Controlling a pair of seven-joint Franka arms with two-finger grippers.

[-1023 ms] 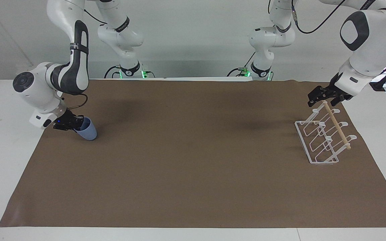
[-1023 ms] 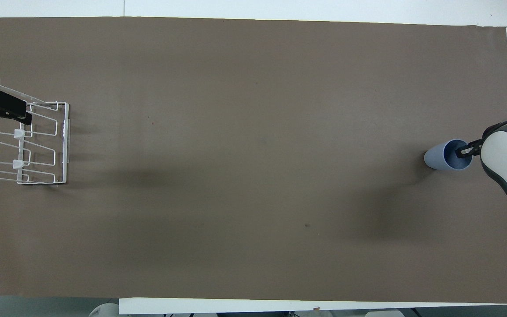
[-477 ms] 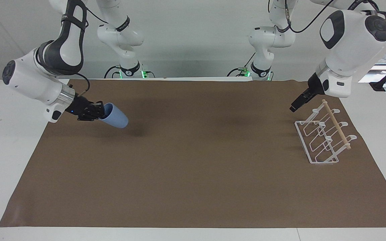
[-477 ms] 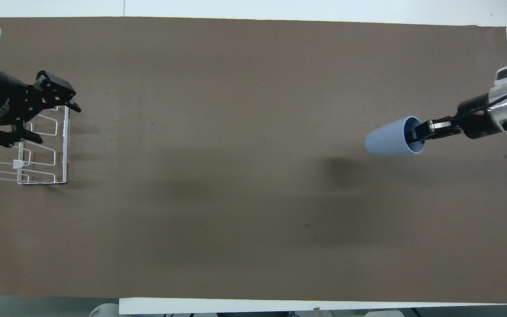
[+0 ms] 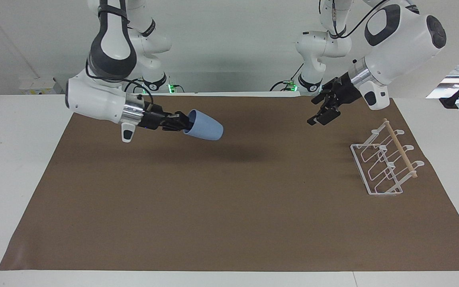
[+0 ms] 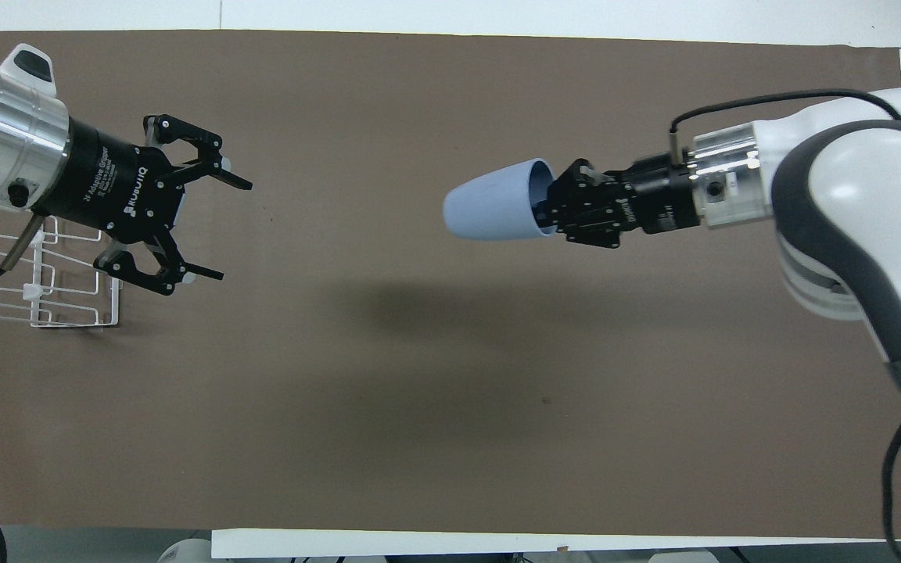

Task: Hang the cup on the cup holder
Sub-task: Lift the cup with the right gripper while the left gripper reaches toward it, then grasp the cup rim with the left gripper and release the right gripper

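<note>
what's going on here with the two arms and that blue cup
The right gripper is shut on the rim of the light-blue cup, holding it on its side in the air over the brown mat, base pointing toward the left arm. The left gripper hangs open over the mat, facing the cup, beside the cup holder. The white wire cup holder stands at the left arm's end of the table with nothing hung on it yet.

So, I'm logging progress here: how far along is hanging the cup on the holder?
Done: the cup is off the brown mat, gripped at its rim by the right gripper, lying sideways in the air. In hand: carrying it toward the left gripper, which is open above the mat beside the cup holder. Left: hanging it; the holder's prongs are bare.
</note>
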